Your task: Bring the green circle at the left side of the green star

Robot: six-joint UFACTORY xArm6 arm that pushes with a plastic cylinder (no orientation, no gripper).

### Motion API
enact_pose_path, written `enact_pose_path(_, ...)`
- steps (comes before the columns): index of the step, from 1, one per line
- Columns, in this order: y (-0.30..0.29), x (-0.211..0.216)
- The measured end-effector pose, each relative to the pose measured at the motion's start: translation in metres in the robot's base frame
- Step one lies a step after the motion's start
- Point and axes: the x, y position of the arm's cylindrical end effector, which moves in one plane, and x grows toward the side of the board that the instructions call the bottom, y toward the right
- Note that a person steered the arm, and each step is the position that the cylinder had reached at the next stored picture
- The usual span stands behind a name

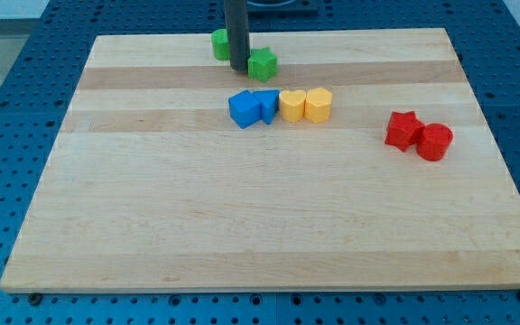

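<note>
The green star [263, 64] lies near the view's top edge of the wooden board [269, 226]. The green circle [219, 43] sits just up and to the left of it, partly hidden behind my rod. My tip [239, 69] rests on the board between the two green blocks, close against the star's left side and just below and to the right of the circle.
Below the green blocks, a row runs left to right: a blue block [243, 108], a smaller blue block [266, 104], a yellow block [292, 105] and a second yellow block [319, 104]. At the right lie a red star [403, 130] and a red cylinder [435, 142], touching.
</note>
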Motion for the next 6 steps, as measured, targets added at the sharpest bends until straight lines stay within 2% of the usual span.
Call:
enact_pose_path(2, -0.065, -0.009)
enact_pose_path(3, -0.077, -0.041)
enact_pose_path(4, -0.078, -0.068)
enact_pose_path(6, -0.045, -0.077)
